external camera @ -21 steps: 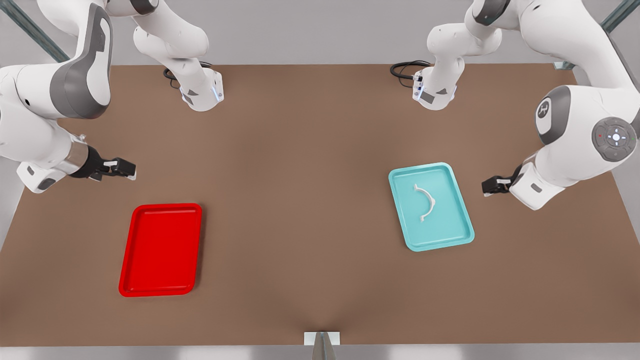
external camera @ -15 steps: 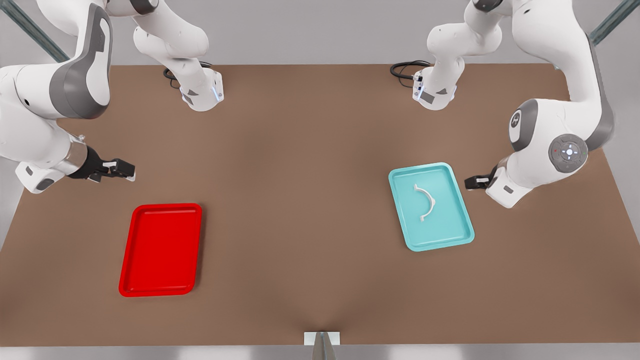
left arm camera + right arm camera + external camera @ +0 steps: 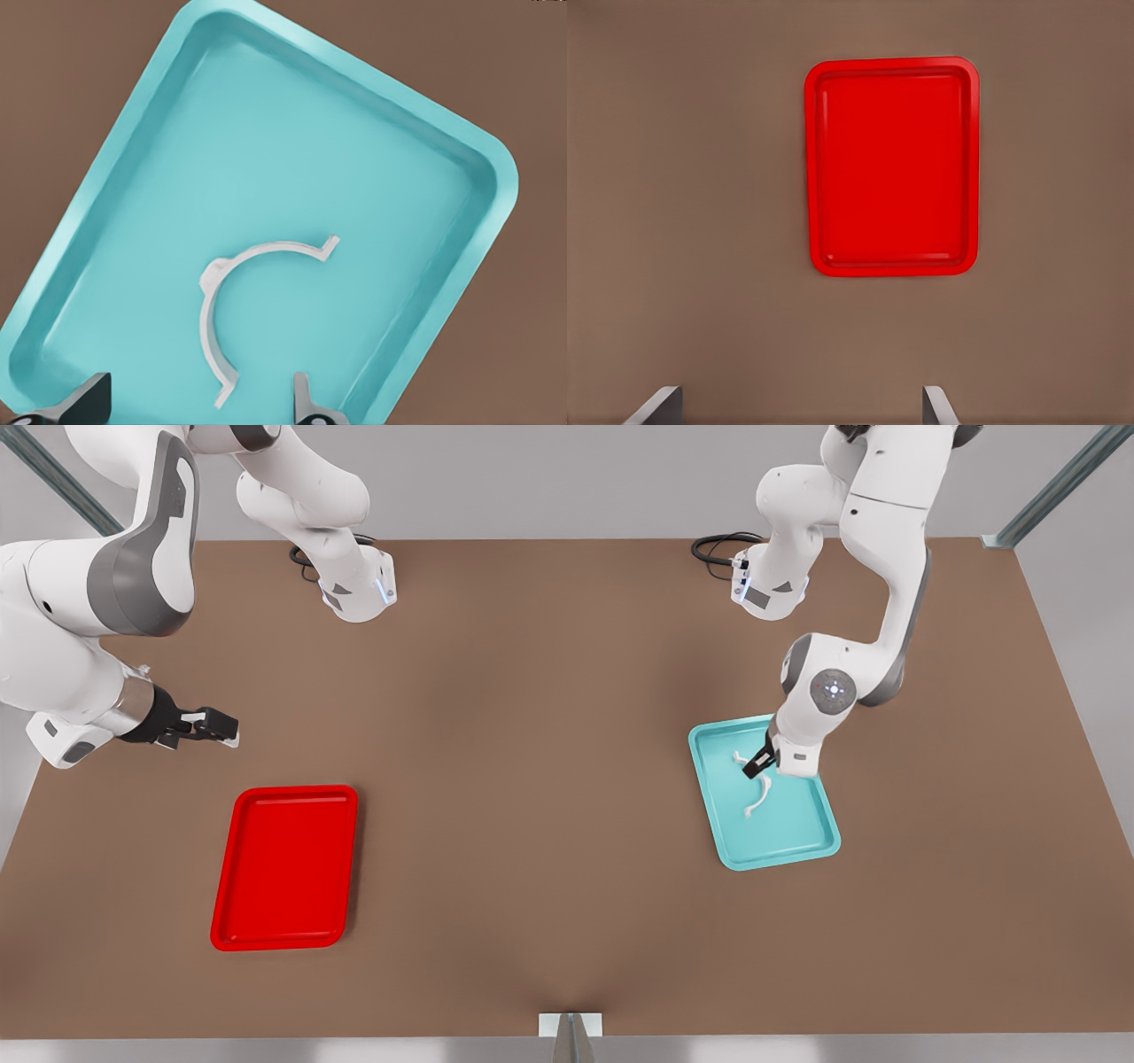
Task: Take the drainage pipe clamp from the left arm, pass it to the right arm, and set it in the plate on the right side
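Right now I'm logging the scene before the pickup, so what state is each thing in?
drainage pipe clamp: lying flat in the teal tray, not gripped.
teal tray: flat on the table, holding the clamp.
plate: flat on the table, nothing in it.
left gripper: open, hovering over the clamp.
right gripper: open, waiting above the table beside the plate.

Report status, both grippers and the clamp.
Left gripper open, low over clamp in teal tray. Right gripper open, waiting beyond red plate. Nothing obstructing.
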Motion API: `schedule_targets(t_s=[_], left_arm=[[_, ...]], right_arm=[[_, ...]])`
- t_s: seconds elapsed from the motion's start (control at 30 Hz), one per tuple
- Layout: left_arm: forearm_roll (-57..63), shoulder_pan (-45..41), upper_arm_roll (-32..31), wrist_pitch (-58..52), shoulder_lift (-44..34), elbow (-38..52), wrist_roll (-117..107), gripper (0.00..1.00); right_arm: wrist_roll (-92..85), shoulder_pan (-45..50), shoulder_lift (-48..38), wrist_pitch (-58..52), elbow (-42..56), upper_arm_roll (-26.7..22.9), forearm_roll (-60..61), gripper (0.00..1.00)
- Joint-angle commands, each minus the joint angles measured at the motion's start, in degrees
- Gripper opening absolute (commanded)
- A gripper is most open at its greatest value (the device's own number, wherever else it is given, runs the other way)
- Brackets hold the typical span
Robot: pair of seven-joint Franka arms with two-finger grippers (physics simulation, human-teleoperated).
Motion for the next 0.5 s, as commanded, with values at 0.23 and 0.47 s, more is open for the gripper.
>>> schedule_targets(t_s=[0.23, 0.47], left_arm=[[2.3, -0.8, 0.0, 11.9, 5.2, -2.9, -41.4, 1.0], [2.3, -0.7, 0.1, 14.3, 6.9, -4.2, -41.7, 0.95]], right_arm=[[0.0, 0.0, -0.1, 0.1, 0.0, 0.0, 0.0, 1.0], [0.0, 0.1, -0.1, 0.0, 0.1, 0.1, 0.0, 1.0]])
